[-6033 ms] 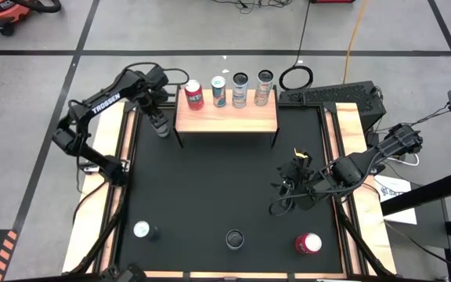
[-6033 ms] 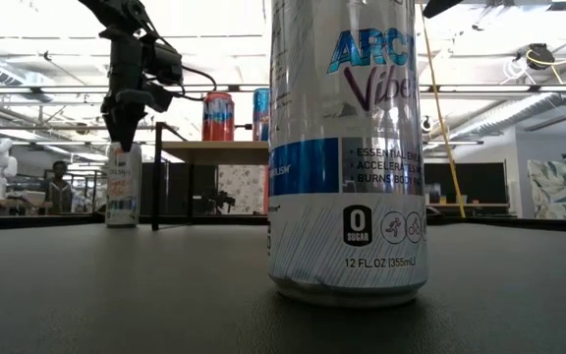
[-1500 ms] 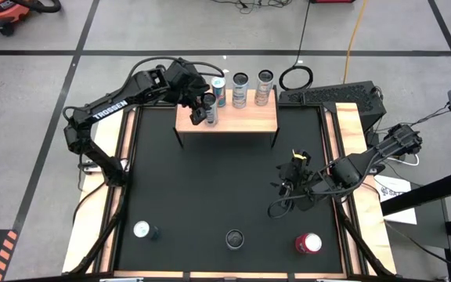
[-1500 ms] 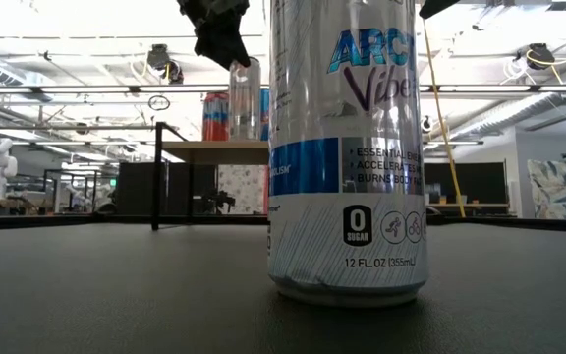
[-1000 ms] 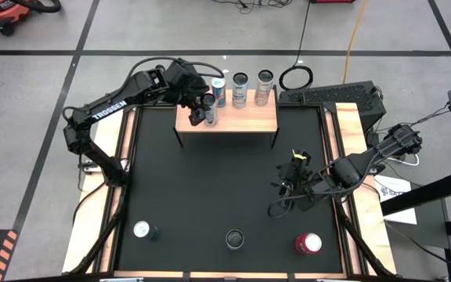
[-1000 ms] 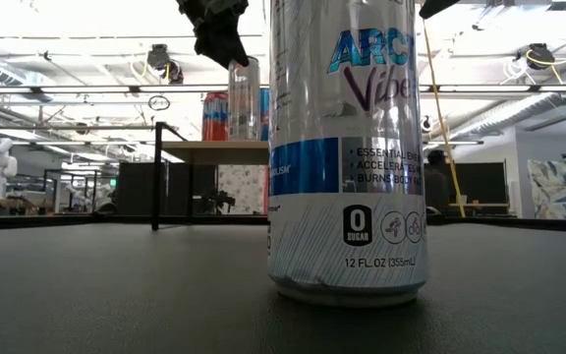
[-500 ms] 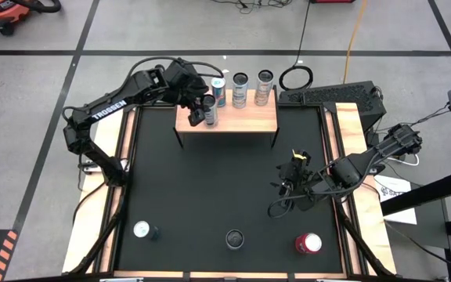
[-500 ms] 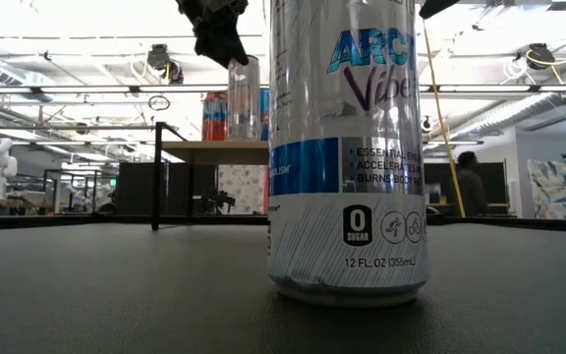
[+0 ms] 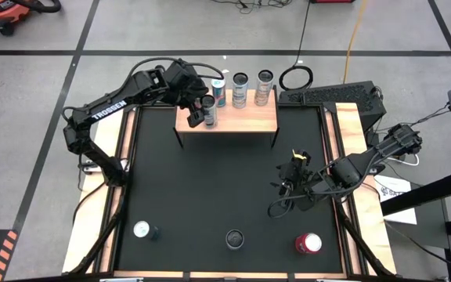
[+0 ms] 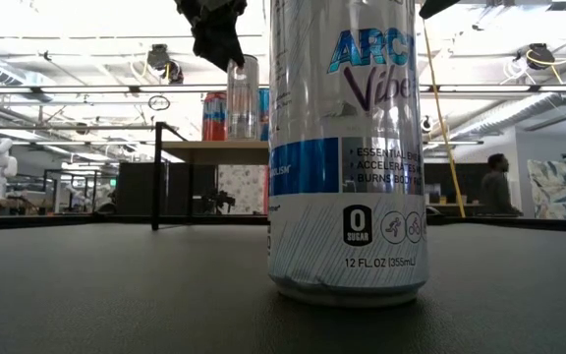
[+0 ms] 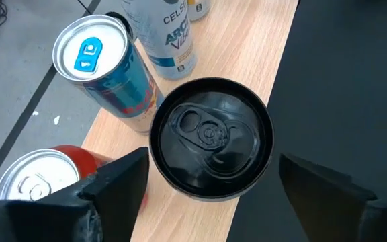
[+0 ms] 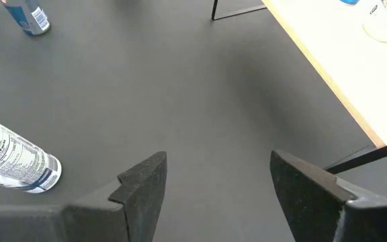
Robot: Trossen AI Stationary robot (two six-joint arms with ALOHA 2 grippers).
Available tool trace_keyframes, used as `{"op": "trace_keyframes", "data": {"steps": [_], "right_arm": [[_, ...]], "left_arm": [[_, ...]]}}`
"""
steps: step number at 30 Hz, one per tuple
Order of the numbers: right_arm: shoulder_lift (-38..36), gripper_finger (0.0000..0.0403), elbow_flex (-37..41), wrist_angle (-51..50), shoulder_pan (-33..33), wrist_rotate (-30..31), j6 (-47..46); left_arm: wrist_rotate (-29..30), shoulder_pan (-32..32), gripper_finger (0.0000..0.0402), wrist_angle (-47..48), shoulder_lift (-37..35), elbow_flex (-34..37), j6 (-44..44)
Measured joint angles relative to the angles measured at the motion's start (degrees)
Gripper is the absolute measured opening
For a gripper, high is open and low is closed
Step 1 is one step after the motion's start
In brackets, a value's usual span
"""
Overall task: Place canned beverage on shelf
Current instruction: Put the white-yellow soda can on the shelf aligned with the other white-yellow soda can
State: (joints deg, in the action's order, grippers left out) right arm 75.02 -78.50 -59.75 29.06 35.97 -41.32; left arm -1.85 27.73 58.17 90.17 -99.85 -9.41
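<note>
The shelf (image 9: 237, 119), a light-wood board on black legs, stands at the table's far edge. A row of cans lines its back: a red one (image 11: 25, 178), a blue-tabbed one (image 11: 93, 54) and pale ones (image 11: 166, 33). In front of them a black-topped can (image 11: 210, 138) stands upright on the board's near left part (image 10: 244, 98). My left gripper (image 11: 213, 160) hangs over it from the left, open, one finger on either side of the can with a narrow gap at each. My right gripper (image 12: 213, 175) hovers open over the table's right half (image 9: 290, 176), with nothing between its fingers.
Three cans stand along the table's near edge: a silver-topped one (image 9: 141, 229), a dark-topped one (image 9: 234, 239), which fills the low view (image 10: 347, 147), and a red one (image 9: 308, 243). Bare black tabletop (image 9: 210, 188) lies between them and the shelf. A person walks in the room behind (image 10: 497, 182).
My left gripper has opened around the black-topped can and let go of it. The can stays upright on the shelf. Both arms have kept their place.
</note>
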Motion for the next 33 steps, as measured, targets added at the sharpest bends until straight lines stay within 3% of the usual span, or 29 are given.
{"op": "trace_keyframes", "data": {"steps": [23, 33], "right_arm": [[0.0, 0.0244, 0.0, 3.0, -0.1, 0.0, 0.4], [0.0, 0.0244, 0.0, 4.0, -1.9, 0.2, 4.2]], "left_arm": [[2.4, 0.0, 0.0338, -0.9, -0.1, 0.0, -2.0], [4.2, 0.0, 0.0338, -1.0, -5.7, 0.0, -3.5]]}}
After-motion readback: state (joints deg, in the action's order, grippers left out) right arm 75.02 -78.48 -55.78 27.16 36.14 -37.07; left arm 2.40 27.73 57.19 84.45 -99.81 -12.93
